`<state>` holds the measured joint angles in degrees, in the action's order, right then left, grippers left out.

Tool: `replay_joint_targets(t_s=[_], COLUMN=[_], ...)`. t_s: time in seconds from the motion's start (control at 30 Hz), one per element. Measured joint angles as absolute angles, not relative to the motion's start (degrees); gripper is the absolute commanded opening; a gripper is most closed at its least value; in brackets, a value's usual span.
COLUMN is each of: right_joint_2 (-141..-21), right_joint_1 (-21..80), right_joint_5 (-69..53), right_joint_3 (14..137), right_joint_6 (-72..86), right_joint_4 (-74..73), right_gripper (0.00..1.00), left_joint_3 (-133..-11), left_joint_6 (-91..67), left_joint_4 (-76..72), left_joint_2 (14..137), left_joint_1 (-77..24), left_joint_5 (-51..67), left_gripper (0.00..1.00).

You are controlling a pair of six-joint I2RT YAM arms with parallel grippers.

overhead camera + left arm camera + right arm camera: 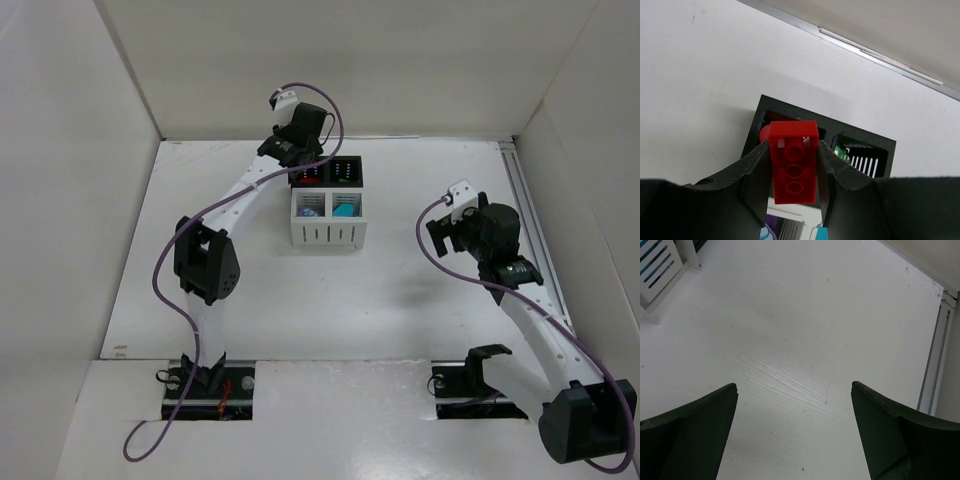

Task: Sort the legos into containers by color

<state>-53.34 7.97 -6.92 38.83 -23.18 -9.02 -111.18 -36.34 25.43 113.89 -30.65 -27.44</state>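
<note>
Left arm: rises from its base at the near edge, bends at the elbow and reaches toward the far edge of the table. The left gripper is above the far-left black compartment of the containers, which stand mid-table nearer the far edge. Its jaws are clamped on a red lego, hollow underside facing the wrist camera. A rounded red piece lies in the compartment below.

The far-right black compartment holds green. The near white compartments hold a purple piece and a cyan piece.

Right arm: folded back toward the right edge. The right gripper is over bare table, well apart from the containers, jaws spread wide and holding nothing.
</note>
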Motion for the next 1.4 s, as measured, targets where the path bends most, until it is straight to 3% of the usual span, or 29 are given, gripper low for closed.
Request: replay_joint_targets(t_s=[0.4,0.47,0.5,0.7,0.9,1.0,1.07,1.13,1.4], right_joint_2=[-53.8,-53.8,-53.8,-53.8,-53.8,-53.8,-53.8,-53.8,-53.5], right_joint_1=[7.5,7.5,7.5,7.5,7.5,7.5,7.5,7.5,7.5], right_joint_5=[-8.0,-8.0,-8.0,-8.0,-8.0,-8.0,-8.0,-8.2,-8.0], right_joint_3=[38.8,38.8,38.8,38.8,38.8,38.8,38.8,38.8,38.9], right_joint_6=[-23.7,-23.8,-23.8,-23.8,-23.8,-23.8,-23.8,-23.8,-23.6], right_joint_4=[-9.0,-9.0,-9.0,-9.0,-9.0,-9.0,-9.0,-9.0,-9.9], right_gripper=[1.00,1.00,1.00,1.00,1.00,1.00,1.00,1.00,1.00], left_joint_3=[-112.4,-112.5,-112.5,-112.6,-112.6,-112.3,-111.3,-109.0,-85.8], left_joint_6=[-34.3,-34.1,-33.9,-33.0,-32.7,-32.3,-32.1,-32.0,-32.3], left_joint_4=[25.0,24.6,24.3,22.4,22.3,21.9,21.8,21.2,16.7], left_joint_2=[118.5,118.6,118.7,119.9,120.4,120.3,119.6,117.8,93.7], left_joint_1=[-29.9,-29.9,-29.9,-29.5,-29.4,-29.4,-29.4,-29.4,-31.6], left_joint_5=[-29.1,-29.6,-30.0,-30.5,-29.2,-28.2,-27.6,-27.2,-27.0], left_gripper=[0.17,0.24,0.35,0.42,0.68,0.72,0.89,0.98,1.00])
